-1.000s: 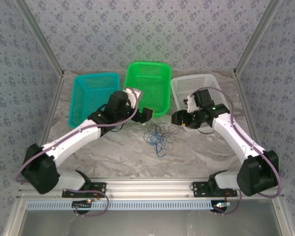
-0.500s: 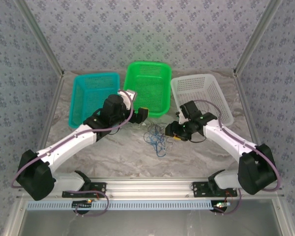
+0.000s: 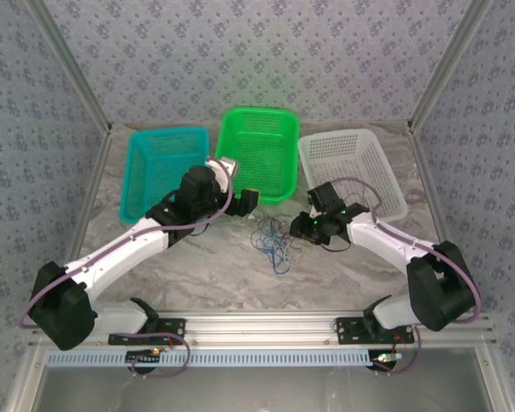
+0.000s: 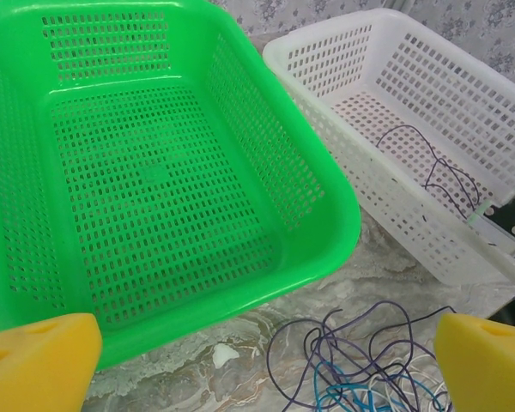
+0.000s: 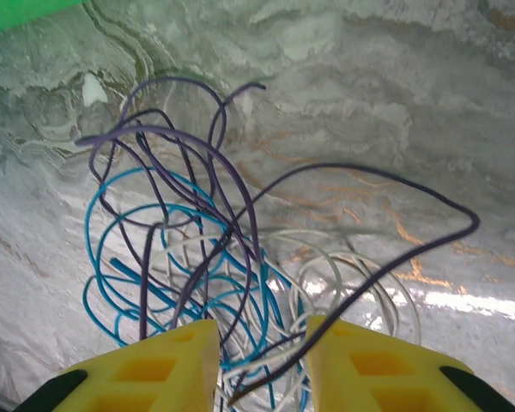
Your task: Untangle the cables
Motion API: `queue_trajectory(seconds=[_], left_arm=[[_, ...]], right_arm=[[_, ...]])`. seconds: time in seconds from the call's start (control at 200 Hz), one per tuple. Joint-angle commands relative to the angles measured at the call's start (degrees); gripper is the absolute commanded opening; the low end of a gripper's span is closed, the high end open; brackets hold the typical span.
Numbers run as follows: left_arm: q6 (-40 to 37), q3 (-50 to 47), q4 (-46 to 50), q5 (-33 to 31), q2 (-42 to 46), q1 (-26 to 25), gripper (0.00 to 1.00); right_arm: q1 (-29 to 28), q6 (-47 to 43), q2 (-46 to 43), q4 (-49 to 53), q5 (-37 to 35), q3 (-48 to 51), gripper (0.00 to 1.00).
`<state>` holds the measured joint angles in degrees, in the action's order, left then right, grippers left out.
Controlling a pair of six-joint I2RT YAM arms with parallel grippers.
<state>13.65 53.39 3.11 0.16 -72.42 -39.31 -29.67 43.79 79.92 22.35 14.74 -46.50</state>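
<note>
While its yellow fingers (image 5: 154, 373) stand only a narrow gap apart, the right gripper (image 5: 259, 365) sits low at the near edge of the cables (image 5: 197, 257). A dark purple cable (image 5: 369, 172) and a few blue strands run through that gap. Nothing looks pinched, since the gap is wider than any strand. The placement reads as lining up on one strand at the rim of the heap, so it could be drawn out without dragging the rest along.

Ahead of the fingertips the blue cable (image 5: 142, 281) loops under the purple one, and pale strands coil off to the right. All of it lies loose on the marbled table (image 5: 395, 86).

The left gripper (image 4: 266, 343) hangs with its fingers spread wide, and the tangle lies just below and ahead, between them. It is probably parked there to pin the heap or take a second strand.

Beyond that gripper sits the green basket (image 4: 343, 227), and to its right the white basket (image 4: 386, 184) with a thin dark wire (image 4: 451, 176) lying inside. The baskets likely serve as drop-off bins for freed cables.
</note>
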Motion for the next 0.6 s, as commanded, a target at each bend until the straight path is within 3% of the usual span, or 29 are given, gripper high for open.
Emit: queue_trajectory(seconds=[0.0,0.115,0.245,0.425,0.595], left_arm=[[1.03,-0.04,-1.86,0.58,1.23,0.36,0.99],[1.14,-0.04,-1.84,0.80,1.14,0.31,0.99],[0.86,-0.03,-1.11,0.80,1.54,0.31,0.99],[0.33,-1.16,-2.10,0.60,2.37,0.30,0.99],[0.15,-1.72,-3.18,2.15,2.37,0.35,0.99]], right_arm=[[-0.64,1.86,1.28,-3.93,-1.87,0.97,0.31],[-1.17,2.00,2.02,-5.43,-1.34,0.89,0.22],[-1.57,0.74,0.15,-2.66,-1.46,-0.36,0.00],[-0.40,-9.24,-6.29,5.43,-1.27,-4.53,0.00],[3.92,-14.86,-12.24,10.18,8.78,-10.10,0.00]])
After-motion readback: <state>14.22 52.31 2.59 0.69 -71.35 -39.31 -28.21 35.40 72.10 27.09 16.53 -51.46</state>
